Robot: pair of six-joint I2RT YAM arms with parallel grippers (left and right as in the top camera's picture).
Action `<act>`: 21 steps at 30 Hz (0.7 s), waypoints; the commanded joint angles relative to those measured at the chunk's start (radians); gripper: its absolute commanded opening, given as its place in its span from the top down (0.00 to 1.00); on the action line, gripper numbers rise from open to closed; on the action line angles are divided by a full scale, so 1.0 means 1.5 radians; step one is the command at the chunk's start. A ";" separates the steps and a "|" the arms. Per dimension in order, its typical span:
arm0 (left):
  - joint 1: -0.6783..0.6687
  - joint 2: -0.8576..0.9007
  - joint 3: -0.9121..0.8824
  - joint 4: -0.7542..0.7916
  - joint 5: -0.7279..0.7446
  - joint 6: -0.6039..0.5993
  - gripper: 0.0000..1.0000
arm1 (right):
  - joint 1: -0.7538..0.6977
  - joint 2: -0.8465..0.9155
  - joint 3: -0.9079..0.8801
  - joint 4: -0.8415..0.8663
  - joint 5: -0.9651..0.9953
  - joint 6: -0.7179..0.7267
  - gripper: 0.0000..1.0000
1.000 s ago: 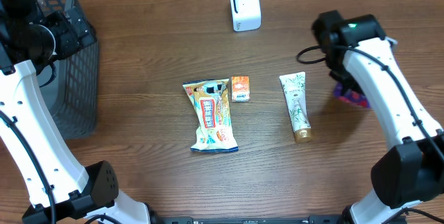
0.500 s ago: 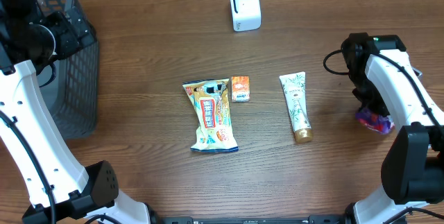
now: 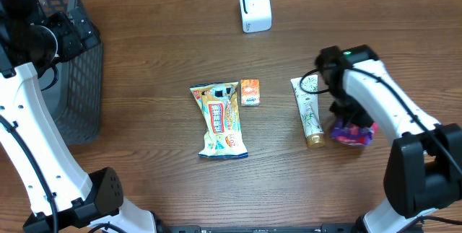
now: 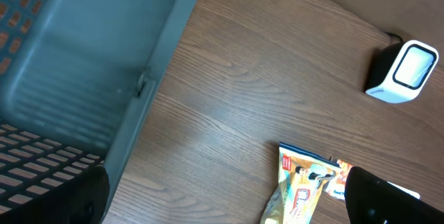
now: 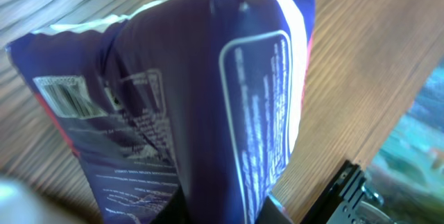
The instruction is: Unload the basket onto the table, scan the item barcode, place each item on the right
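Right pincer [image 3: 351, 123] sits low on the near right of the table [image 3: 144, 168], and the purple packet [image 3: 355, 135] is directly under it. In the wrist view that packet fills the frame, its printed back toward the lens and a small barcode [image 5: 66, 96] at its upper left. Pinching or parted? I cannot tell, the packet hides the jaws. Just beside this pincer, on the inner side, lies the cream tube [image 3: 308, 110]; further that way are the orange box [image 3: 250, 91] and the snack bag [image 3: 220, 120]. The white scanner [image 3: 254, 7] stands well apart from it, up by the far edge. Left pincer [image 4: 225, 186] is spread wide with nothing between its fingers, the dark basket [image 4: 83, 78] just beside it.
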 commanded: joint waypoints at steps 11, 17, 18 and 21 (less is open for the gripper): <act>0.007 -0.009 -0.002 -0.001 -0.004 0.010 0.00 | 0.158 0.002 0.031 0.007 -0.066 -0.014 0.73; 0.007 -0.009 -0.002 -0.001 -0.004 0.010 0.00 | 0.180 0.002 0.081 0.094 -0.228 -0.102 0.68; 0.007 -0.009 -0.002 -0.001 -0.004 0.010 0.00 | 0.182 0.002 0.081 0.118 -0.260 -0.107 0.66; 0.007 -0.009 -0.002 -0.001 -0.004 0.010 0.00 | 0.188 0.002 0.079 0.178 -0.333 -0.115 0.58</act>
